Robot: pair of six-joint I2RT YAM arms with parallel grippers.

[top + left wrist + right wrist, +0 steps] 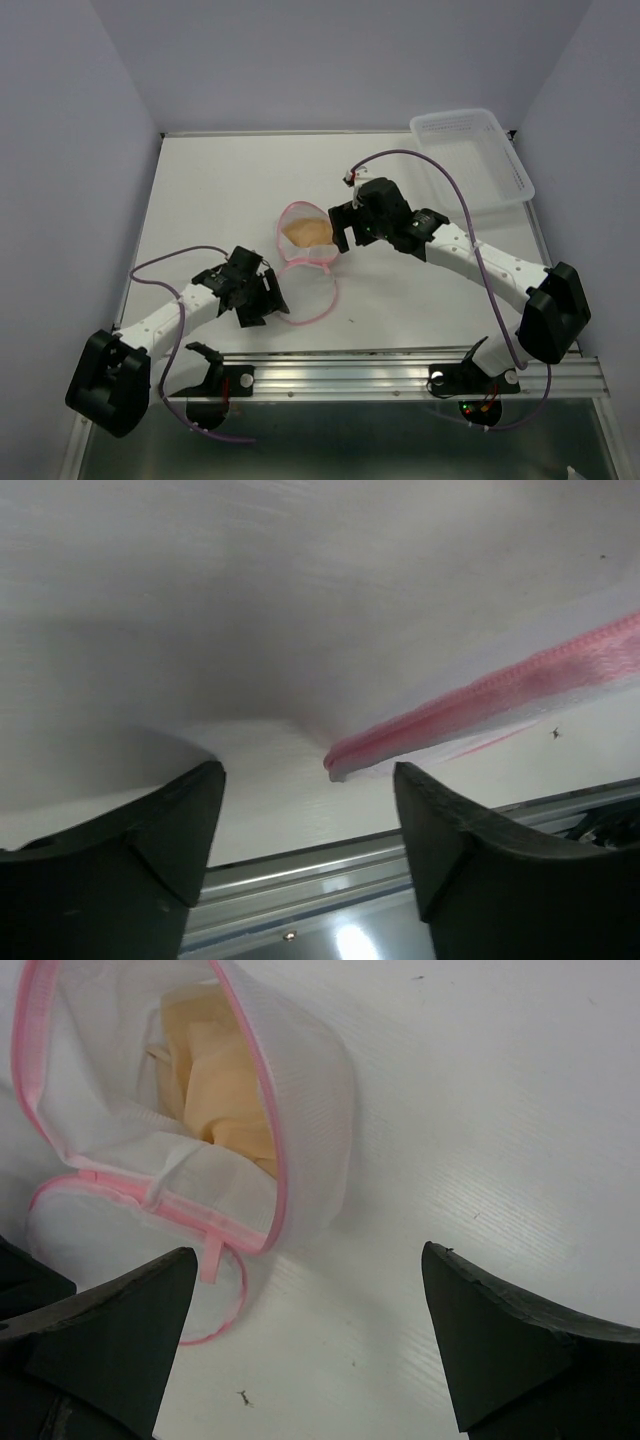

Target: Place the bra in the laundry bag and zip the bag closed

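The bra (225, 1080) is seen tucked inside the bag (315, 1110), whose flap (100, 1235) is thrown open (zipper not yet run). Both grippers are empty: the right gripper (345, 225) held spread just beside the bag, the left gripper (310, 780) closing at the flap's pink rim, probably so zipping can be begun.

Bra (215, 1075) half hidden inside laundry bag (312, 1130); L-wrist view: bag blurred, cut off rt.

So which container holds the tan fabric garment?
The white mesh laundry bag with the pink zipper rim, mid-table; the soft tan bra shows inside. The clear rectangular plastic basket shows no garment.
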